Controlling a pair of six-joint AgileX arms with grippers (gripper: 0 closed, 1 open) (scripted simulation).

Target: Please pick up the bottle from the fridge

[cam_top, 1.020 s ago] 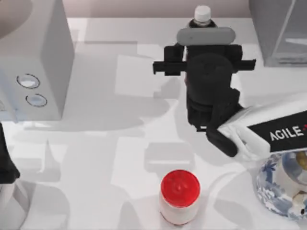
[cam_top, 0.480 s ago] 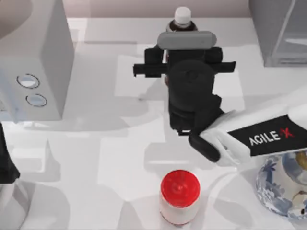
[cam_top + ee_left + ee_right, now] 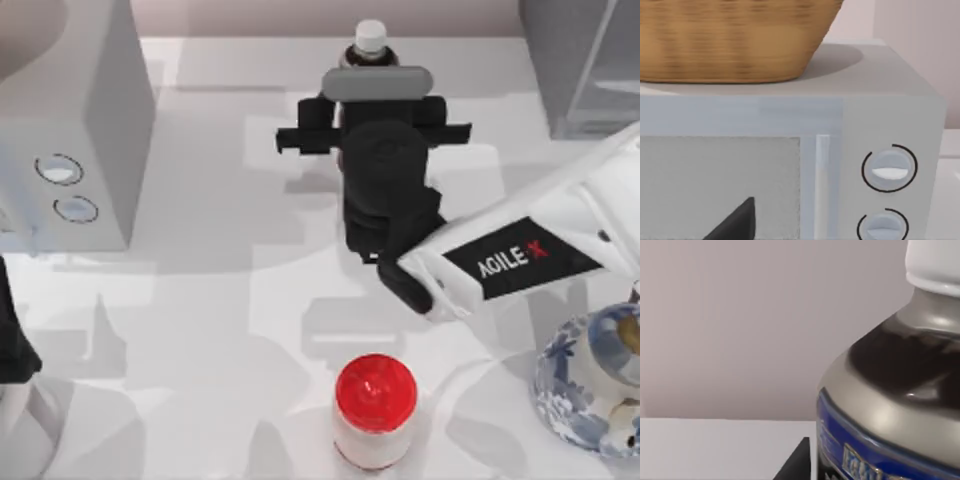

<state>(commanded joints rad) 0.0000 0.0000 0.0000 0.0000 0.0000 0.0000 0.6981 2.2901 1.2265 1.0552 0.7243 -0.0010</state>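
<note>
My right arm reaches across the tabletop [image 3: 200, 300] toward its far edge, and my right gripper [image 3: 373, 62] sits at the bottle [image 3: 370, 40] there, near the middle of the far side. The bottle stands upright, its long axis vertical and its white cap [image 3: 371, 33] pointing up. In the right wrist view the bottle [image 3: 890, 390] is very close, with a dark body, a grey shoulder, a blue label band [image 3: 850, 450] and the white cap [image 3: 935, 265] on top. I cannot tell whether my right jaws are open or closed on it, since the wrist hides the fingers from above.

The fridge [image 3: 580, 65] stands at the far right corner, well apart from the bottle, its clear door panel toward the tabletop's middle. Between bottle and fridge the tabletop is bare. At the left, the lighter grey box with two round dials [image 3: 70, 130] takes up the far left corner, with open white surface between it and my right arm.

Near the front edge stands a white jar with a red lid [image 3: 375, 410], and a blue-and-white patterned vase [image 3: 585, 385] sits at the front right, under my right arm's forearm.

My left arm is parked at the left edge, its gripper [image 3: 15, 345] low by the front; its wrist view faces the dial box [image 3: 790, 150], which carries a wicker basket [image 3: 735, 40] on top.
</note>
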